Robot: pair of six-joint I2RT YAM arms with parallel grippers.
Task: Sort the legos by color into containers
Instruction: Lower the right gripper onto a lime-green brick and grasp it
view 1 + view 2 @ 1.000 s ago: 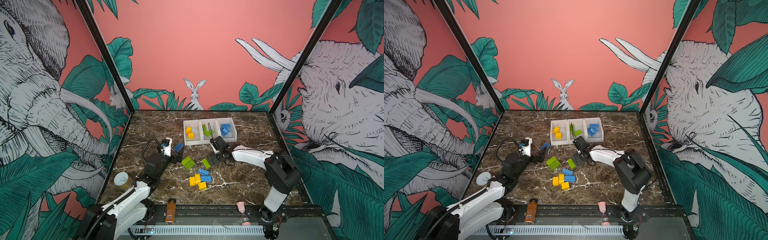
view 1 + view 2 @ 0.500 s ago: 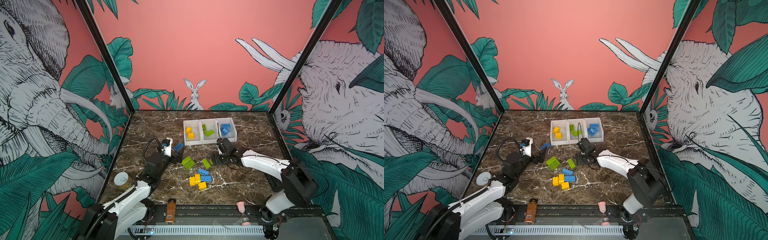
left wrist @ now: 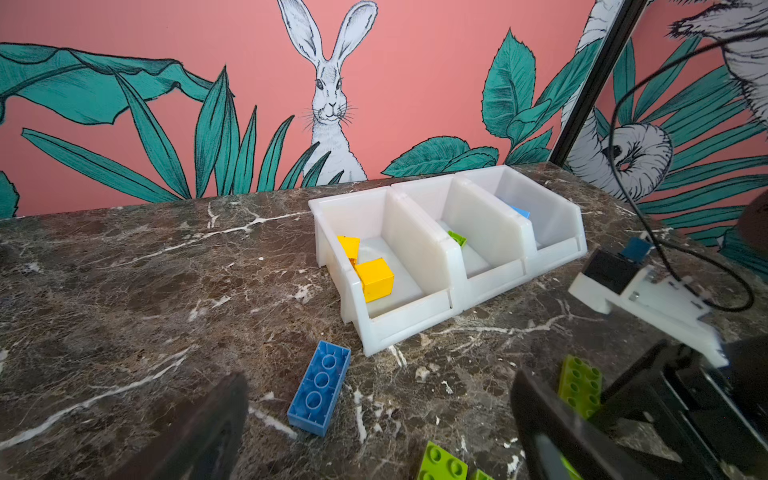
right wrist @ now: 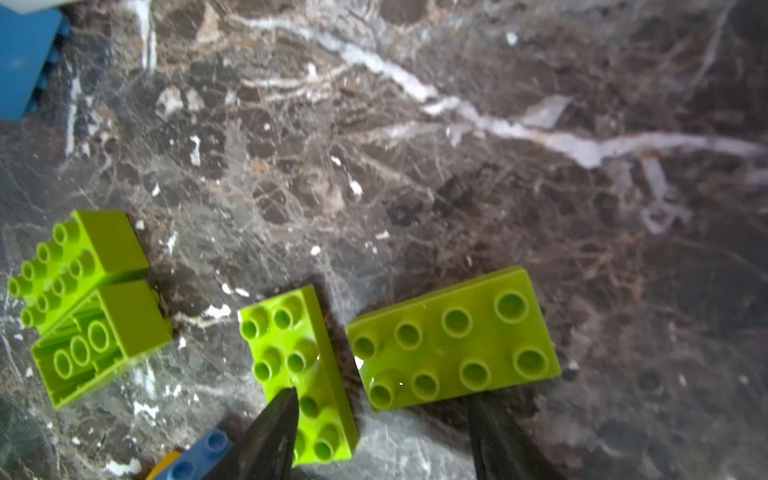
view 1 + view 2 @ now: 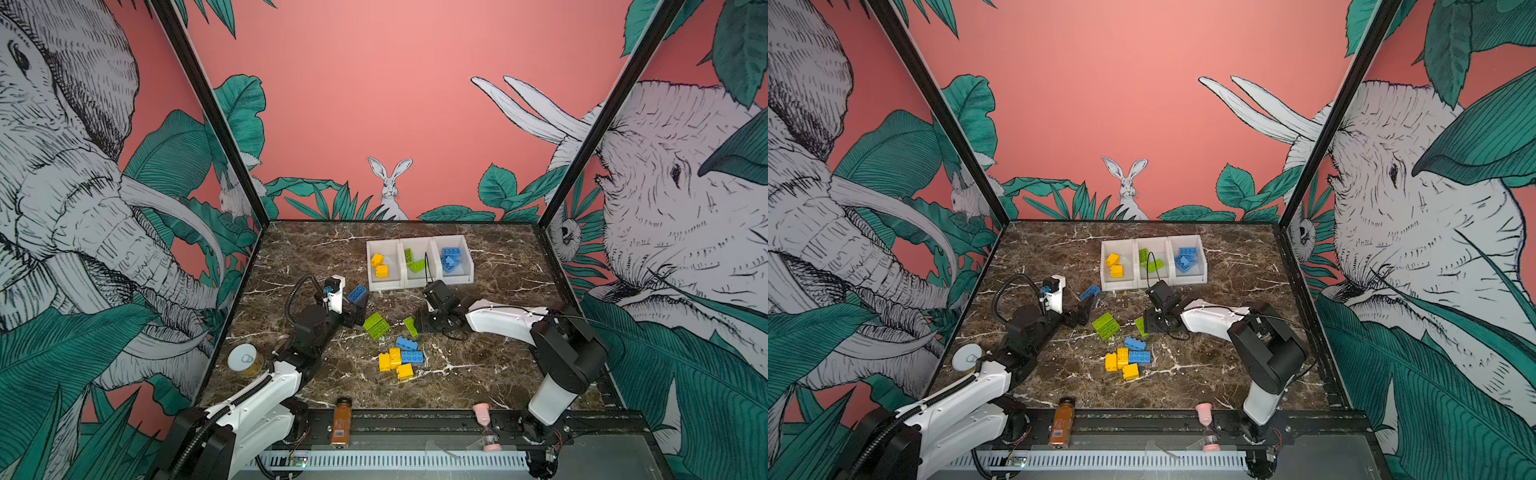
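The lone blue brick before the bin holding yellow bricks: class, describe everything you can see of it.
The blue brick is an oblong of glossy plastic lying upside down: its hollow underside faces up, showing three round tubes in a row. It rests flat on the marble tabletop, angled, by the front corner of the white bin holding yellow bricks, with a narrow gap between. Only the tabletop touches it; the left gripper's open jaws are held well above the table, clear of it.
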